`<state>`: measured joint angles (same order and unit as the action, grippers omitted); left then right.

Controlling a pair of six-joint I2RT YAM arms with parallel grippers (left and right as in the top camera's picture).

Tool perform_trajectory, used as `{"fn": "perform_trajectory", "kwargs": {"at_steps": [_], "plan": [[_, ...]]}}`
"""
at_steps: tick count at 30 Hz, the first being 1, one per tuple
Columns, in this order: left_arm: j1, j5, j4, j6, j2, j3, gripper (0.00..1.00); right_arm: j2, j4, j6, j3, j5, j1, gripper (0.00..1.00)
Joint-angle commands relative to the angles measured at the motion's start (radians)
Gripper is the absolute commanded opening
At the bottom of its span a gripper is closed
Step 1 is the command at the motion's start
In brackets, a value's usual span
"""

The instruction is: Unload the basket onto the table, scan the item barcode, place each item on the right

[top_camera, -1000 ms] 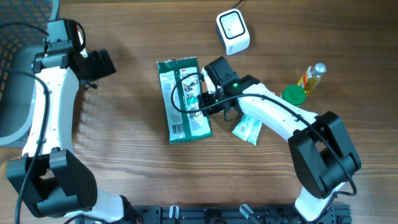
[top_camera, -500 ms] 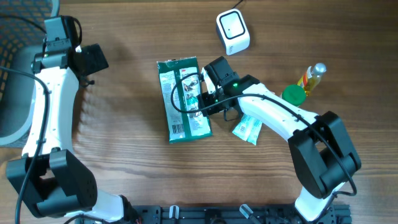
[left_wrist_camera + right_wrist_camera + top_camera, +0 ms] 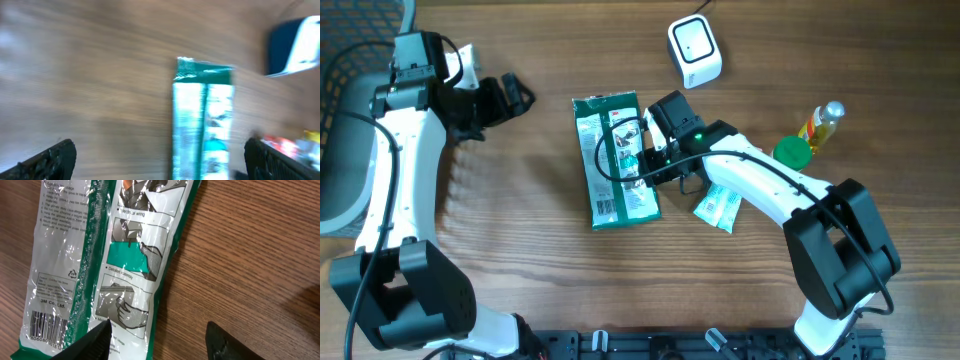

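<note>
The item is a green and white plastic packet (image 3: pixel 617 160) lying flat in the middle of the table, printed back up, with its barcode (image 3: pixel 42 327) at one end. The white scanner (image 3: pixel 694 50) stands at the far middle. My right gripper (image 3: pixel 655 150) hovers open over the packet's right edge; in the right wrist view one fingertip (image 3: pixel 92 342) is over the packet (image 3: pixel 100 255) and the other over bare wood. My left gripper (image 3: pixel 505 100) is open, left of the packet and apart from it. The blurred left wrist view shows the packet (image 3: pixel 202 120) ahead and the scanner (image 3: pixel 295 45) at upper right.
A small white sachet (image 3: pixel 718 207) lies under the right arm's forearm. A green cap (image 3: pixel 792 152) and a small bottle (image 3: pixel 823 125) are at the right. A grey mesh basket (image 3: pixel 340 130) stands on the table at the left.
My left gripper has swung right, toward the packet, and its wrist view is motion-blurred. The right arm and the packet have not moved.
</note>
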<state>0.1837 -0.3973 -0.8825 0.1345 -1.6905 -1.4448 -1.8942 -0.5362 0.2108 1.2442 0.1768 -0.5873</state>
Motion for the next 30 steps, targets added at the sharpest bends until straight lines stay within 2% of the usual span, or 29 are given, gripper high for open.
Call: {"fn": "perform_trajectory", "kwargs": {"at_steps": [1, 9, 12, 14, 16, 17, 24, 27, 30], "plan": [[0.003, -0.167, 0.007, 0.039, 0.002, -0.006, 1.0, 0.013, -0.005, 0.002, -0.009, 0.013, -0.002, 0.61], [0.002, -0.144, 0.006, 0.038, 0.002, -0.006, 1.0, 0.013, 0.0, 0.002, -0.009, 0.012, -0.002, 0.61], [-0.008, -0.144, 0.003, 0.038, 0.002, -0.003, 0.91, 0.013, -0.002, 0.002, -0.009, 0.014, -0.002, 0.61], [-0.018, -0.144, 0.003, 0.038, 0.002, 0.003, 0.79, 0.013, -0.001, 0.002, -0.009, 0.017, -0.002, 0.61], [-0.028, -0.144, 0.002, 0.038, 0.002, 0.007, 0.52, 0.013, -0.001, 0.002, -0.009, 0.017, -0.002, 0.61], [-0.039, -0.144, -0.005, 0.038, 0.002, 0.007, 0.04, 0.013, -0.001, 0.002, -0.009, 0.017, -0.002, 0.61], [-0.155, -0.096, -0.02, 0.042, 0.001, 0.022, 0.04, 0.013, -0.002, 0.002, -0.009, 0.017, -0.002, 0.61], [-0.208, 0.007, -0.019, 0.126, -0.01, 0.023, 0.04, 0.013, -0.003, 0.002, -0.009, 0.017, -0.002, 0.61], [-0.248, 0.032, -0.015, 0.143, -0.016, 0.023, 0.04, 0.013, -0.004, 0.002, -0.009, 0.018, -0.002, 0.61]]}}
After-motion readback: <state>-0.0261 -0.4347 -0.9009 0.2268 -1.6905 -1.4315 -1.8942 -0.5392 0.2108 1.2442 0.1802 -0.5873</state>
